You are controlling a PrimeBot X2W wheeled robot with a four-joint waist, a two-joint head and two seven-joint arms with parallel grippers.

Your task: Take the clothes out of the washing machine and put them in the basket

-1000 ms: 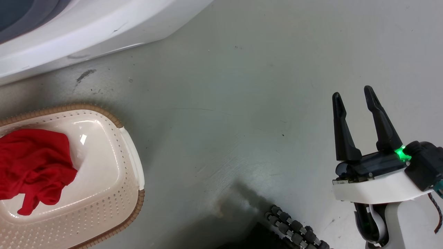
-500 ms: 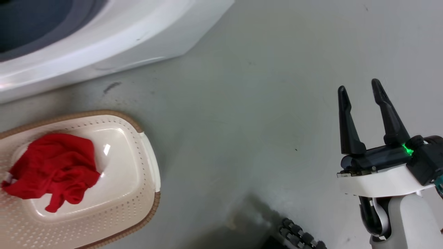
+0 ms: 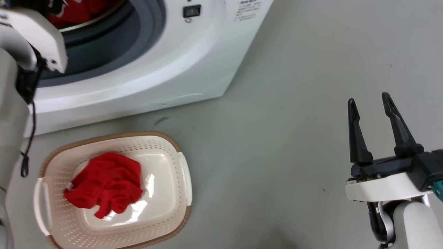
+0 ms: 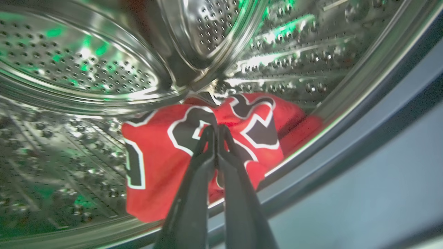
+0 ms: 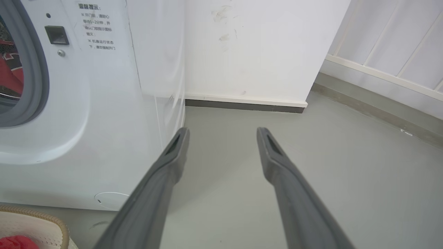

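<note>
One red jersey (image 4: 162,155) lies in the washing machine drum (image 4: 86,69) at the pinched-together left claw (image 4: 215,129); the right claw (image 3: 368,97) gapes.

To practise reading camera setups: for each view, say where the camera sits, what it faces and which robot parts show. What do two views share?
Head view: on the head, looking down at the washing machine, basket and floor; right gripper open, left arm at left.
Left wrist view: on the left wrist, looking into the drum at the jersey; left gripper shut.
Right wrist view: on the right wrist, facing machine front, wall, floor; own fingers apart.
Shared: head and right wrist views both show the basket.
</note>
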